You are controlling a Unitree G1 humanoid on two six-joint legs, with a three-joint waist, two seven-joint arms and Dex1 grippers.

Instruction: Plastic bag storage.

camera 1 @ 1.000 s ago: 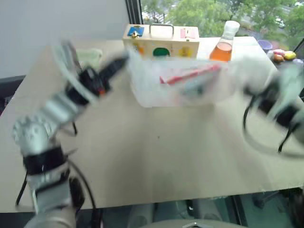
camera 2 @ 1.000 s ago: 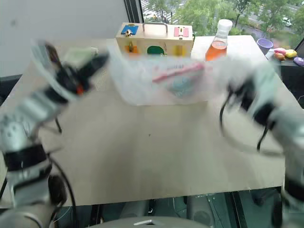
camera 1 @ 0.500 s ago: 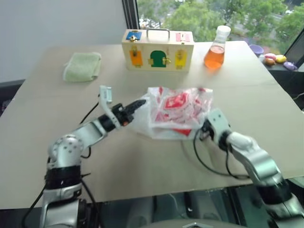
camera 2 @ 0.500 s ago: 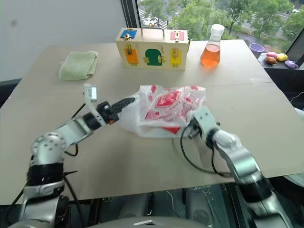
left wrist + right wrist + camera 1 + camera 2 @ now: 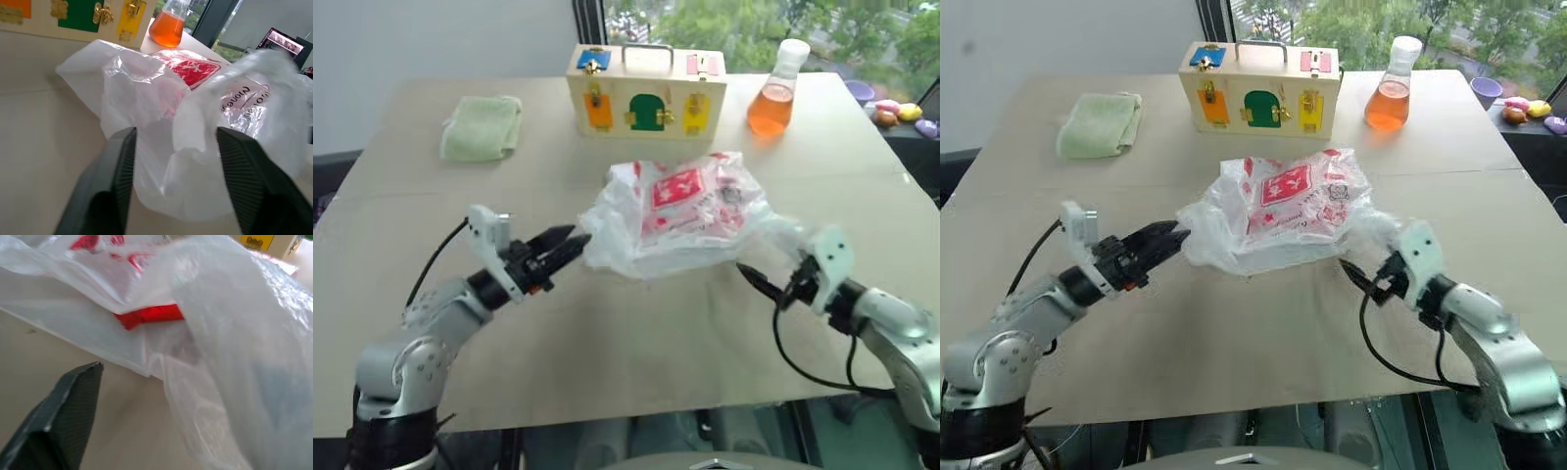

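1. Left eye view: the plastic bag lies crumpled at mid-desk, in front of the wooden box, its long axis running across from left to right. It bears red printed panels whose lettering is too small to read. The left tool has its fingers spread at the bag's left edge; the right tool points at the bag's right end, its spread unclear here. Earlier both tools were closed at the bag; now they are opening beside it.
2. Right eye view: a green cloth and an orange flask stand behind.
3. Left wrist view: the spread fingers flank the film without pinching it; dark print reads roughly "Monge".
4. Right wrist view: one finger lies clear of the bag, so that tool is not pinching.
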